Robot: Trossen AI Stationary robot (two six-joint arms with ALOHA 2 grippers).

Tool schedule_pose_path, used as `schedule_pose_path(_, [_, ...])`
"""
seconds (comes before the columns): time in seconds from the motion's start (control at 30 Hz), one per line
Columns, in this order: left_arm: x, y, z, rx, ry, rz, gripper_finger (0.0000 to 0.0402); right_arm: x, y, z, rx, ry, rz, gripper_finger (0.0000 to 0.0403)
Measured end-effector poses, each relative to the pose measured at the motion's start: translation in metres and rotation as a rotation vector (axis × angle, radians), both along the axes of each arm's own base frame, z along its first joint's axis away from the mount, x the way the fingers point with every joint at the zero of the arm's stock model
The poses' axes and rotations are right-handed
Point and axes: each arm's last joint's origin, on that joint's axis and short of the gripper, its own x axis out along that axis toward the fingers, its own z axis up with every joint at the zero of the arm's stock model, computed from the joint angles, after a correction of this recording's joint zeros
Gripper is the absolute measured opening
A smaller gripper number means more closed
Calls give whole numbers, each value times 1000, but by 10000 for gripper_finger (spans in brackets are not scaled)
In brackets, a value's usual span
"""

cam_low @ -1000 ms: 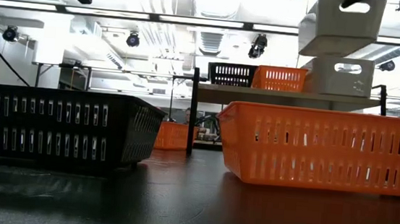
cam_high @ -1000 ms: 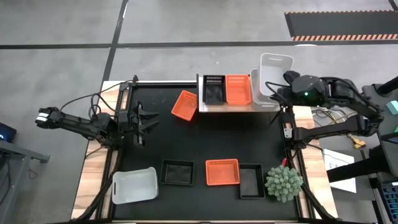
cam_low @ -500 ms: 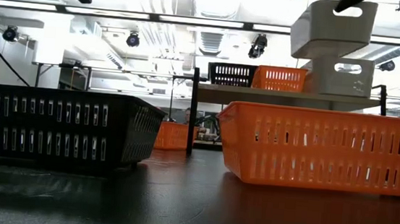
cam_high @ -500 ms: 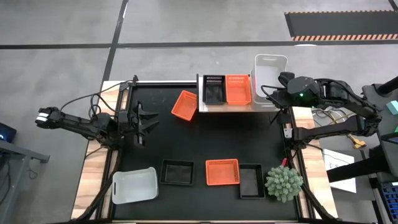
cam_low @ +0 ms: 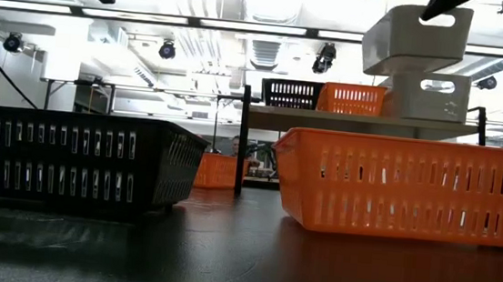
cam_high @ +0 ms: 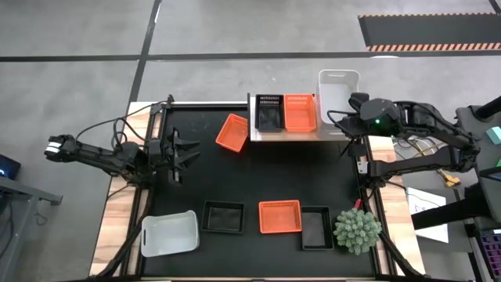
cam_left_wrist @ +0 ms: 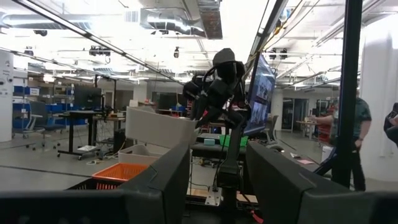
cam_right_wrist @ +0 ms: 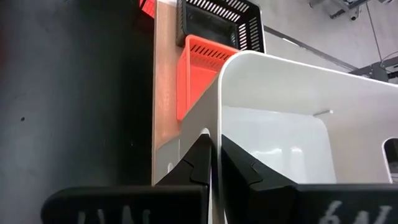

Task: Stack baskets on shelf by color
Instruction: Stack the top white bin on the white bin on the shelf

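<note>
My right gripper [cam_high: 349, 117] is shut on a white basket [cam_high: 338, 91], held in the air over the right end of the light-wood shelf [cam_high: 286, 135]. Another white basket [cam_low: 429, 94] stands on the shelf right below it. The held basket [cam_low: 416, 38] is tilted. A black basket [cam_high: 268, 112] and an orange basket [cam_high: 300, 111] stand side by side on the shelf. My left gripper [cam_high: 174, 151] is open and empty over the table's left side. My right gripper pinches the white basket's near end wall at its rim [cam_right_wrist: 217, 130], one finger [cam_right_wrist: 199, 163] outside and one finger [cam_right_wrist: 241, 167] inside. The basket is lifted clear and tilted, just above the white basket on the shelf.
An orange basket [cam_high: 232, 131] leans at the shelf's left end. Along the near edge of the table lie a white basket [cam_high: 169, 233], a black basket [cam_high: 223, 216], an orange basket [cam_high: 279, 217], another black basket [cam_high: 316, 227] and a green spiky plant [cam_high: 358, 229].
My right gripper has carried the white basket toward the table's left edge and a little down, so it now hangs more squarely over the white basket on the shelf. The held basket has tipped slightly.
</note>
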Motion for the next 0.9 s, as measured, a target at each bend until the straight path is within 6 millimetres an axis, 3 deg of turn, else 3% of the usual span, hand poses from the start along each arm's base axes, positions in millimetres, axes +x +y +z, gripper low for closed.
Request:
schedule_pose_path(0.57, [0,0,0,0,0,0,144,0,-2,-17,-50,50,-48,8])
schedule_pose_path(0.9, [0,0,0,0,0,0,144,1,-2,-17,-44,38,-55,8])
